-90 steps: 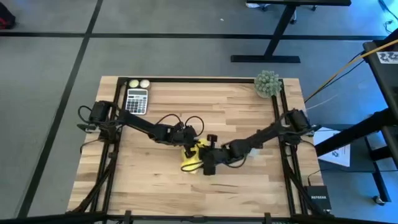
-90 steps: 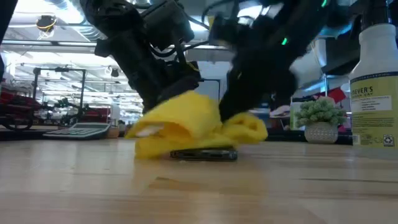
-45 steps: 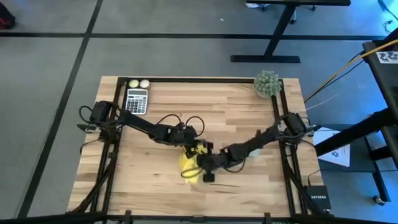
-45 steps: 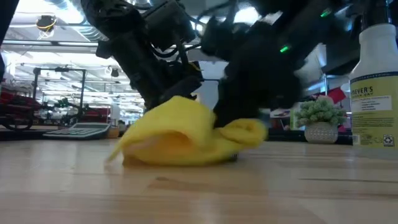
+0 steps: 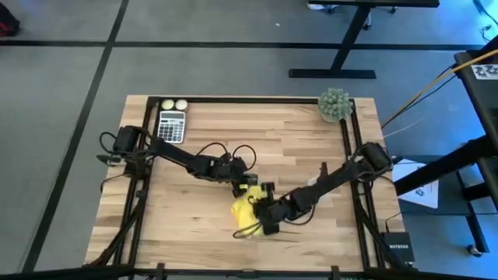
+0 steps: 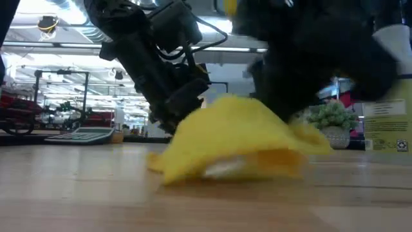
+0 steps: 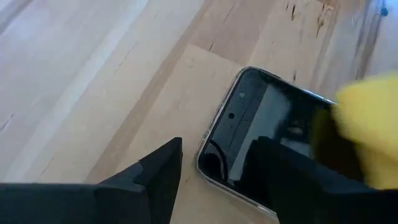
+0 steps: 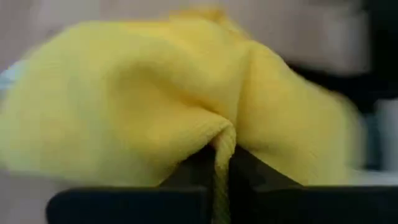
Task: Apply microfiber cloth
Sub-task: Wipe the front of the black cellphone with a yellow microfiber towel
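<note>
The microfiber cloth (image 5: 247,213) lies bunched on the tabletop (image 5: 202,140), draped over most of the smartphone (image 7: 261,134), whose bare end shows only in the left wrist view. Against the picture 1 second ago, the cloth has slid toward the front edge of the tabletop, away from the calculator (image 5: 171,125); in the low view it now hides the phone, which showed beneath it then. I read that as a wiping stroke under way along the screen, with the task well begun.

The right gripper (image 5: 264,218) sits just beside the cloth on its plant (image 5: 335,104) side, and its jaws are clamped on a fold of yellow fabric, as the right wrist view shows. It has travelled with the cloth.

The left gripper (image 5: 243,183) rests at the cloth's calculator-side edge, its jaws apart and straddling the phone's exposed end, apparently steadying it. A spray bottle (image 6: 391,90) stands behind the cloth in the low view.
</note>
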Action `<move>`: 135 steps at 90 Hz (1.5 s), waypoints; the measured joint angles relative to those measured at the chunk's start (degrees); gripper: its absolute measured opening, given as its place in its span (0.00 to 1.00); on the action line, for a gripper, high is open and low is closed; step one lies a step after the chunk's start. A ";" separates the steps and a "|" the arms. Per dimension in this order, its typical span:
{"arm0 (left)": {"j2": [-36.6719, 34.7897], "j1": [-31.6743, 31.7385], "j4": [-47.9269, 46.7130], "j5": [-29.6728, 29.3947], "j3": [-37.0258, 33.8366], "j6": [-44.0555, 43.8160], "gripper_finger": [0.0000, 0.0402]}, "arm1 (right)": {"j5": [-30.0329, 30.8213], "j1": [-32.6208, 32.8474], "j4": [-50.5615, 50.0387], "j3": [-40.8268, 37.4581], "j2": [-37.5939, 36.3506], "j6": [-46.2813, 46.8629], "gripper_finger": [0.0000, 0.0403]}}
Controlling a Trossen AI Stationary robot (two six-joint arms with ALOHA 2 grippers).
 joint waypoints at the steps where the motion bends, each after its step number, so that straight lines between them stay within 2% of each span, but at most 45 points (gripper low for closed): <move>1: 0.00 0.00 0.01 -0.01 -0.01 0.00 0.48 | 1.01 -0.25 -0.27 0.05 -0.14 0.01 0.00; 10: 0.00 0.02 0.08 0.45 -0.02 0.00 0.48 | 6.58 -2.45 -4.56 -0.11 -0.50 0.97 0.00; 23: 0.00 0.02 0.70 0.51 -0.04 0.11 0.48 | 5.97 -7.28 -0.40 -2.52 0.14 1.31 0.00; 36: 0.00 0.02 0.84 0.68 -0.05 0.04 0.48 | -1.85 -11.55 13.49 -8.32 0.20 1.78 0.00; 44: 0.00 0.02 0.87 0.70 -0.04 -0.27 0.48 | -5.80 -12.16 17.77 -10.17 0.18 3.61 0.00; 86: 0.00 0.55 1.13 1.15 -0.01 -1.09 0.47 | -16.63 -4.87 21.92 -11.49 0.01 7.15 0.00; 99: 0.00 0.55 1.13 1.10 -0.01 -1.07 0.47 | -21.72 -2.90 21.97 -11.49 0.01 2.67 0.00; 114: 0.00 0.55 1.14 1.06 0.01 -0.98 0.47 | -16.44 -2.08 19.63 -11.78 -4.04 -0.70 0.00; 130: 0.00 0.55 1.32 1.04 -0.01 -0.94 0.47 | 0.20 -4.36 15.24 -11.60 -9.92 -0.94 0.00; 135: 0.00 0.55 1.33 1.08 -0.01 -0.94 0.47 | 3.07 -5.74 14.66 -11.61 -10.00 -1.15 0.00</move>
